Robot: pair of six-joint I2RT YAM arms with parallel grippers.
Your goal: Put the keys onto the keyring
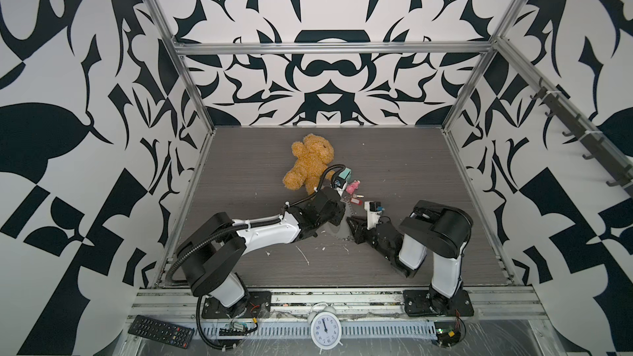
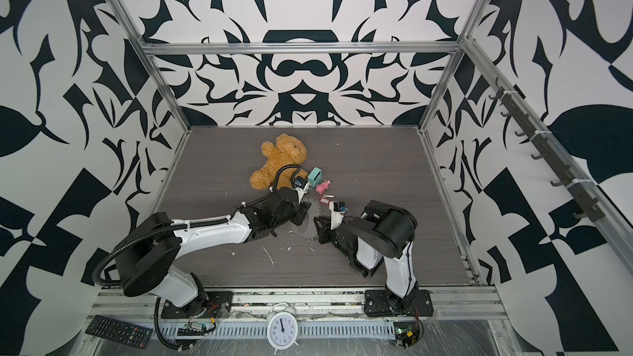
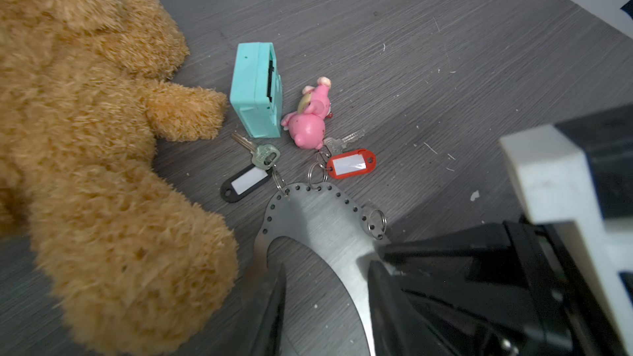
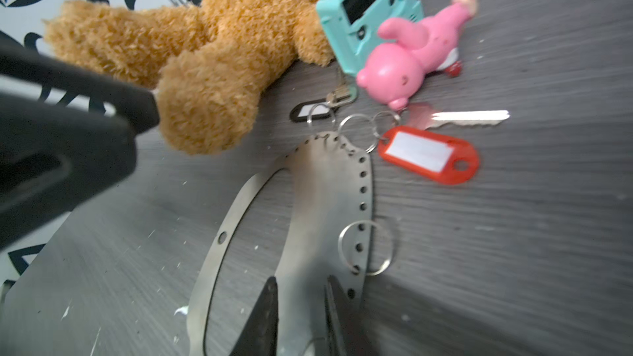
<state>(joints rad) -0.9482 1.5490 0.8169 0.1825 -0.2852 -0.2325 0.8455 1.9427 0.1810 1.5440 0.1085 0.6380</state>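
R gripper (image 4: 301,282) pinches keyring plate (image 4: 325,183) — red tag (image 4: 428,154), black fob (image 4: 301,111) ringed on.

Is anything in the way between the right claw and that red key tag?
Nothing upright. Between the right gripper and the red tag lie only the flat metal plate it grips and an empty ring. The pink figure lies beyond.

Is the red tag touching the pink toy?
Apart. The left wrist view shows a clear gap between the red tag and the pink toy, with the silver key lying in it.
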